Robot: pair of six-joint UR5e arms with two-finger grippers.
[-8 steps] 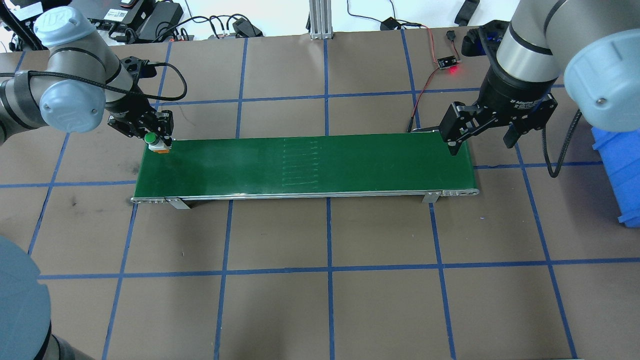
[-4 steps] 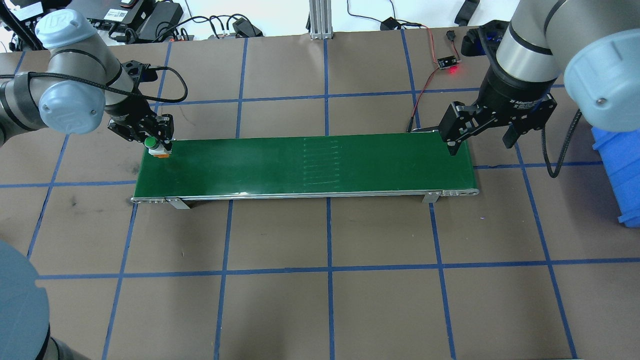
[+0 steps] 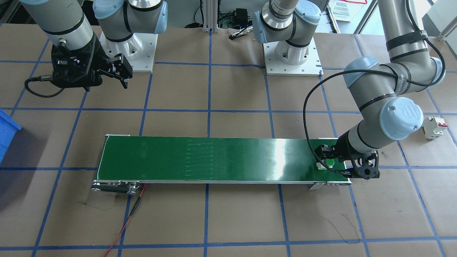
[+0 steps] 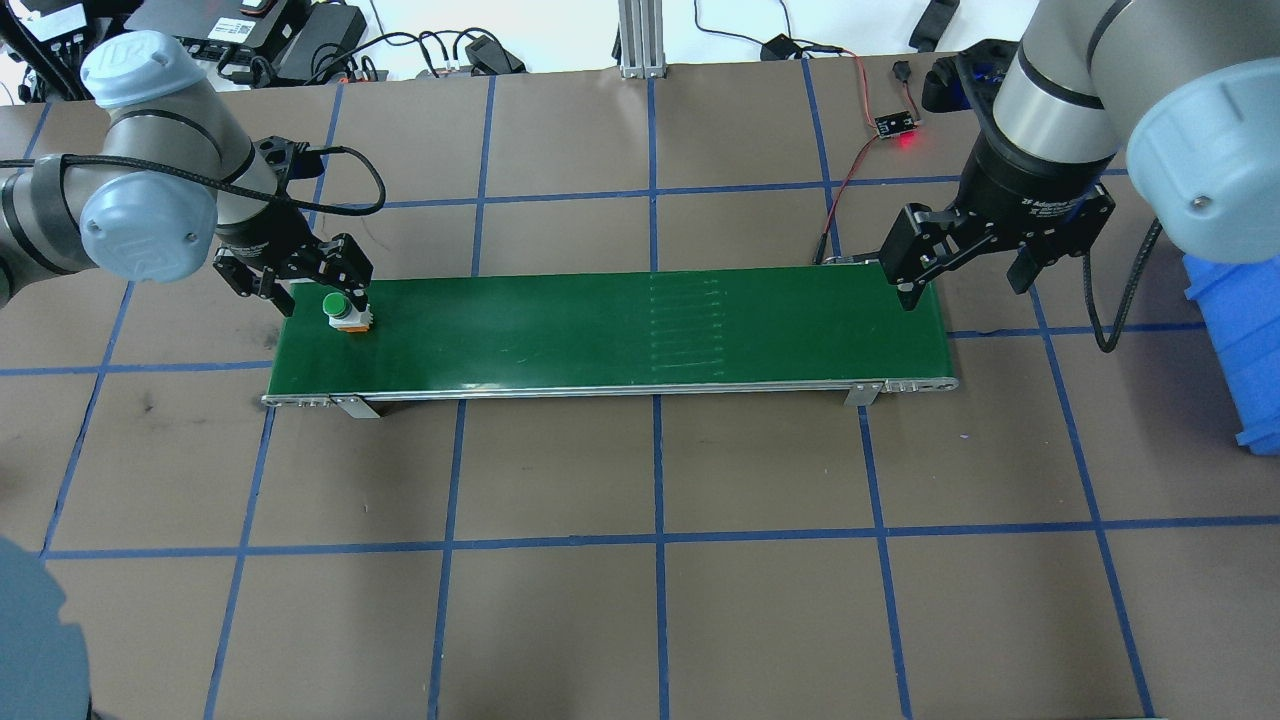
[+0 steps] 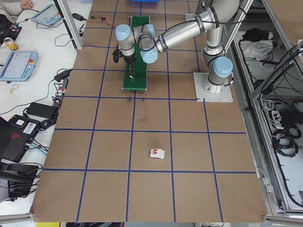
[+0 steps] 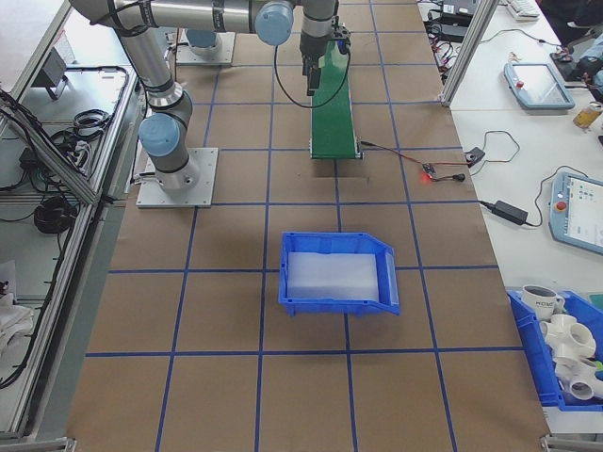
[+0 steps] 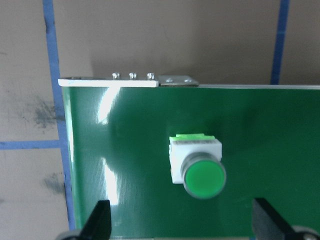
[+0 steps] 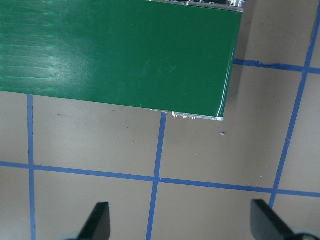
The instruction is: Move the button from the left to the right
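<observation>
Button [image 4: 337,308] sits upright on the green conveyor belt [image 4: 610,325], right at the belt's left end, green cap up and clear to see! The left claw [image 4: 300,280] hangs just behind it, spread wide, and the wrist view confirms it: both fingertips [image 7: 99,224] stand well apart at the bottom corners with the button [image 7: 197,165] loose between and ahead of them, touched by neither. It grips nothing. From across the worktop [image 3: 228,221] the button [image 3: 326,163] shows as a small green cap tucked under the left arm's wrist. Over at the far end, the right claw [image 4: 965,275] hovers by the belt's back right corner, also wide open and empty, its wrist camera looking down on the belt's end [image 8: 150,55] and brown paper with blue tape lines. A white circuit breaker [image 3: 435,127] with a red lever lies off the belt, well apart on the left arm's side. A blue bin [image 6: 337,273] rests beyond the belt's right end.
</observation>
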